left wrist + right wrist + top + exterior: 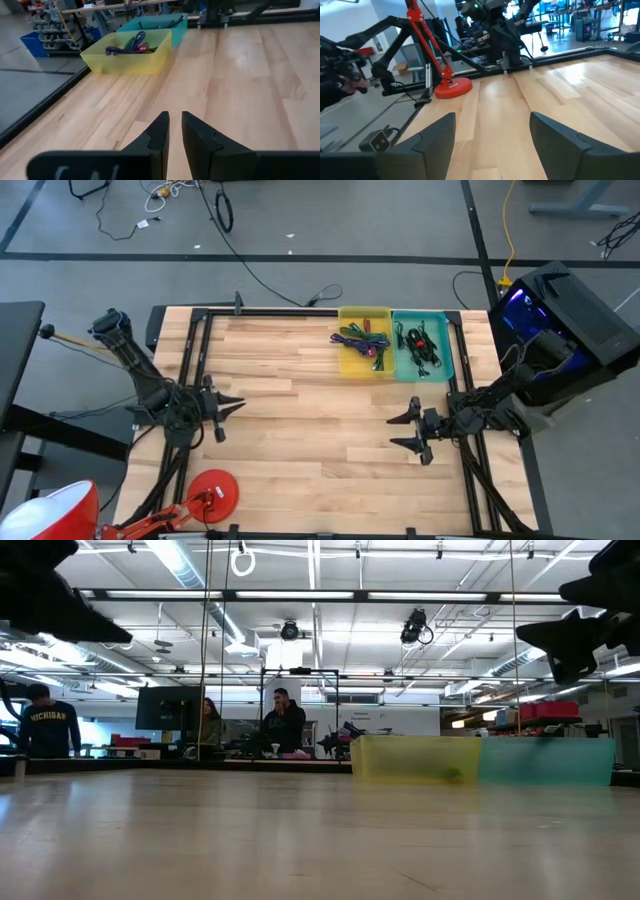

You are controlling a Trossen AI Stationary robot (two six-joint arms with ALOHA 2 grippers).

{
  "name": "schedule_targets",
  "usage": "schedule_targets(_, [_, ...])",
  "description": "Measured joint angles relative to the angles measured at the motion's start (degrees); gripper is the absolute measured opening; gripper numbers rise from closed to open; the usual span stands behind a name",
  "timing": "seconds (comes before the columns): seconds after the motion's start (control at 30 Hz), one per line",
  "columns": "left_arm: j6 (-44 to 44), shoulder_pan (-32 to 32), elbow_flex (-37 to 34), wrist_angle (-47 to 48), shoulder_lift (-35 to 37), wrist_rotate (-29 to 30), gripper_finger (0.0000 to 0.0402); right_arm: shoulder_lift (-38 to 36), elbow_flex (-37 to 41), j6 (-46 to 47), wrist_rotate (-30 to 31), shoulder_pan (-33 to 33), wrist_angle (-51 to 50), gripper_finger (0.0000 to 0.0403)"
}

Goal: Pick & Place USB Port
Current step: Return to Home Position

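A yellow bin (365, 342) at the table's far edge holds a tangle of purple, green and pink cables (362, 343). They also show in the left wrist view, in the yellow bin (131, 50). Touching its right side, a teal bin (422, 345) holds black cables (420, 346). My left gripper (232, 404) hovers at the table's left side, slightly open and holding nothing (175, 127). My right gripper (404, 431) hovers at the right side, near of the bins, open and holding nothing (492, 125). The low view shows both bins standing on the tabletop (415, 760).
A red round-based stand (212, 492) sits at the near left corner. A black frame rail (300, 311) runs around the table. A computer case with blue light (550, 320) stands off the right edge. Bare wood (310, 420) lies between the grippers. People sit far behind the table (285, 725).
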State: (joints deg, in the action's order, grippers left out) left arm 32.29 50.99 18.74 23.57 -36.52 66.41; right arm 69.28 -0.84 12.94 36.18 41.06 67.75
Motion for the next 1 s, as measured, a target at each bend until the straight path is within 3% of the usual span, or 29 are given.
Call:
schedule_targets(0.23, [3.03, 4.23, -10.75, -12.41, 1.83, 2.14, 0.0055, 0.00, 0.00, -0.10, -4.93, -0.78, 1.05, 0.0256])
schedule_targets(0.37, [3.12, 5.58, -17.34, -23.31, 1.76, 3.46, 0.0055, 0.00, 0.00, -0.99, -14.63, -3.93, 2.29, 0.0256])
schedule_targets(0.47, [2.61, 5.81, -18.20, -25.19, 1.54, 5.12, 0.0055, 0.00, -0.02, -1.55, -19.89, -6.76, 3.17, 0.0256])
schedule_targets(0.63, [-11.74, 5.58, -18.20, -34.50, 1.45, 6.90, 0.0055, 0.00, -0.02, -1.50, -22.56, -11.57, 2.60, 0.0256])
schedule_targets(0.73, [-19.35, 3.69, -18.22, -39.15, 1.55, 6.84, 0.0055, 0.02, -0.02, -2.47, -32.12, -16.38, 2.58, 0.0256])
schedule_targets(0.83, [-23.71, -0.08, -18.22, -42.75, 2.14, 1.38, 0.0055, 0.02, -0.02, -3.35, -40.52, -21.78, 3.56, 0.0256])
schedule_targets(1.0, [-29.09, -10.27, -18.24, -48.14, 2.15, -11.50, 0.0055, 0.02, -0.02, -1.92, -42.25, -30.45, 3.63, 0.0256])
